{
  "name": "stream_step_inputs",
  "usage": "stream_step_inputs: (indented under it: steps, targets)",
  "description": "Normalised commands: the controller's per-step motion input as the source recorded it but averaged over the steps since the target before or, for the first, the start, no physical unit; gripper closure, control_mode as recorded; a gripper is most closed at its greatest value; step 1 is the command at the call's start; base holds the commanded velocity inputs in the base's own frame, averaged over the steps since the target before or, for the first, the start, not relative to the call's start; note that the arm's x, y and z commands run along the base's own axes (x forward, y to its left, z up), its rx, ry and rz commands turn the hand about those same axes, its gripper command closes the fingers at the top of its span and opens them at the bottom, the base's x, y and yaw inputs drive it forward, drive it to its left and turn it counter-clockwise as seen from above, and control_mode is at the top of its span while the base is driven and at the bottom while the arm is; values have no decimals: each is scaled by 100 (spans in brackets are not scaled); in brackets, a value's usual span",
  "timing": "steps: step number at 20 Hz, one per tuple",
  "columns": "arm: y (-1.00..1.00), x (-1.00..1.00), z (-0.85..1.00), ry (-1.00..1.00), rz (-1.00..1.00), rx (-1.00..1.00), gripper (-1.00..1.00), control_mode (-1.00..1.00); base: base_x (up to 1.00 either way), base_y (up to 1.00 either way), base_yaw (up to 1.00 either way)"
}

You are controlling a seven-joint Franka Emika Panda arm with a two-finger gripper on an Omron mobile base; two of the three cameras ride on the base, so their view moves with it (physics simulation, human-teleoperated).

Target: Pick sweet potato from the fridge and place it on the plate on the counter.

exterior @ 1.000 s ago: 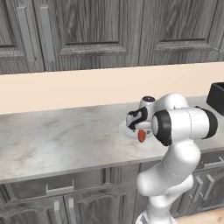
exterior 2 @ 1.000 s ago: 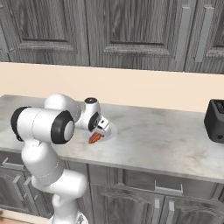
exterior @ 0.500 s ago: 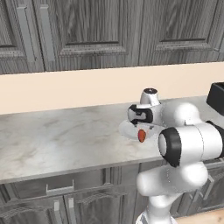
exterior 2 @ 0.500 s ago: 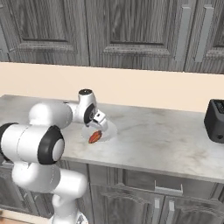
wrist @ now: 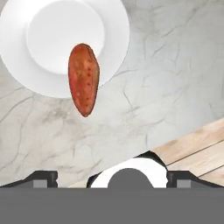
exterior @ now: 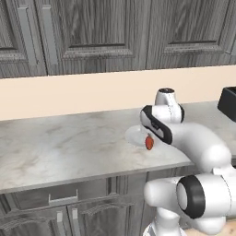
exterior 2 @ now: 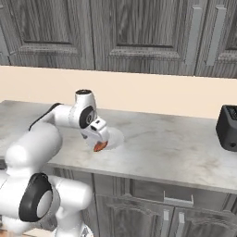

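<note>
The sweet potato (wrist: 83,78), a reddish-orange oval, lies across the near rim of the white plate (wrist: 65,35), half over the counter (wrist: 175,65). In the base views the sweet potato (exterior: 149,143) (exterior 2: 99,146) sits at the plate's (exterior: 134,136) (exterior 2: 116,137) front edge. In the hand view my gripper (wrist: 112,180) is open, its fingertips (wrist: 44,179) wide apart and nothing between them. The fridge is out of view.
A black boxy appliance (exterior: 228,103) (exterior 2: 227,127) stands on the counter (exterior: 69,147) (exterior 2: 176,148) at the far right. Dark wood-grain cabinets hang above and run below. The counter's front edge is close under the hand, with wooden floor (wrist: 197,148) beyond it.
The arm's elbow and upper links have swung lower and nearer the cameras. The hand has risen and drawn back from the plate's front edge, with the sweet potato still there.
</note>
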Motion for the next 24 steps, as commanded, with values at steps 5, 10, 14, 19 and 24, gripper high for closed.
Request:
stream_step_inputs:
  steps: [5,10,14,19,24]
  targets:
    - [0,-82,20,12,0,0,-100,-100,0,0,0]
    - [7,-38,0,6,0,-1,-100,-100,0,0,0]
    - [61,-1,2,4,0,-9,-100,-100,0,0,0]
    - [95,-1,11,0,1,-8,-100,-100,0,0,0]
    - [100,0,0,-2,0,-4,-100,-100,0,0,0]
